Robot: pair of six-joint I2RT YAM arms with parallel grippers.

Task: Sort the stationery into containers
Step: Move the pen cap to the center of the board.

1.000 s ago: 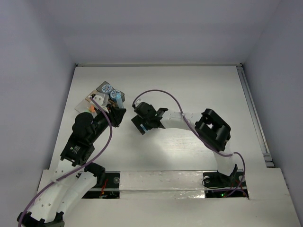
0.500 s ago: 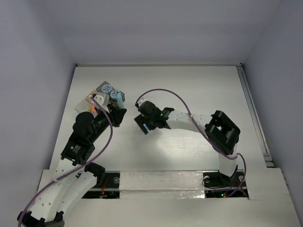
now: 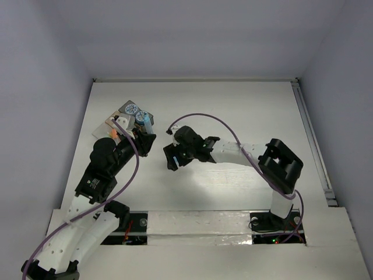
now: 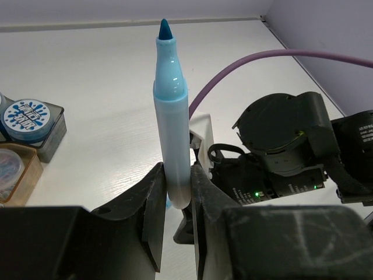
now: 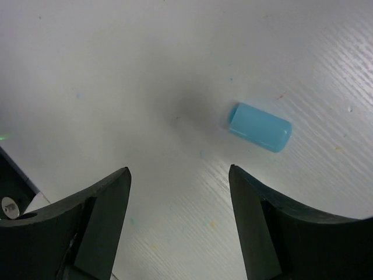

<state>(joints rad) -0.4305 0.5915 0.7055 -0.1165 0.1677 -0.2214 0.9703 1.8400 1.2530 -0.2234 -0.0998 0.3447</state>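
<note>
Blue against white: clamps the pale blue pen [image 4: 173,116] between the left fingers [image 4: 150,219], pressed together on its lower barrel, dark blue tip bare and pointing away from them. Holds it in the air just right of the tray cluster [image 3: 125,118], above the worktop [image 3: 233,105]. Hovers the right fingers [image 5: 99,216] apart, farther right of the tray cluster and nearer the arm bases, low over the white surface. Shows a small pale blue cap [image 5: 259,126] lying on its side there on the worktop, just past those fingertips, untouched. Finds, within the tray cluster, a round blue-patterned tub [image 4: 24,116] in the dark grey box [image 4: 51,131], with the tan tray [image 4: 32,175] right beside that box and holding a translucent cup [image 4: 7,166].
</note>
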